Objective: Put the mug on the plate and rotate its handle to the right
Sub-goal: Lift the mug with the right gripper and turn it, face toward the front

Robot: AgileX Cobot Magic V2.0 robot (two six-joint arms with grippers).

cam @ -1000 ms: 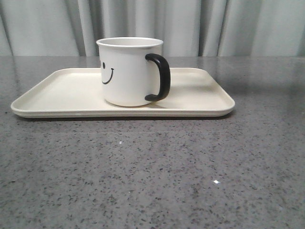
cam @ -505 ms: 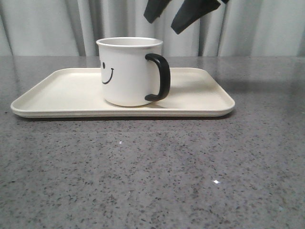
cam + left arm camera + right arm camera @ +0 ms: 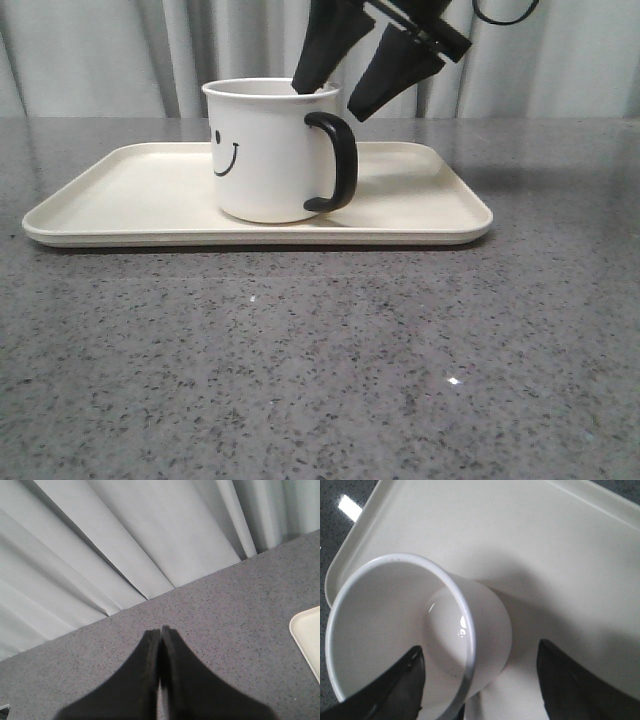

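Note:
The white mug [image 3: 265,150] with a black smiley face stands upright on the cream plate [image 3: 420,200]. Its black handle [image 3: 340,160] points to the right in the front view. My right gripper [image 3: 327,100] is open and comes down from above. One finger is at or just inside the mug's rim and the other hangs outside, above the handle. In the right wrist view the mug's near wall lies between the spread fingers [image 3: 570,680] over the plate [image 3: 520,530]. My left gripper [image 3: 161,632] is shut and empty over the grey table, away from the mug.
The speckled grey table [image 3: 320,360] stretches in front of the plate. Grey curtains [image 3: 100,50] hang behind it. A corner of the plate [image 3: 307,630] shows at the edge of the left wrist view.
My right gripper has come down from the top of the front view to the mug's rim, its jaws still open. The mug and plate have not moved.

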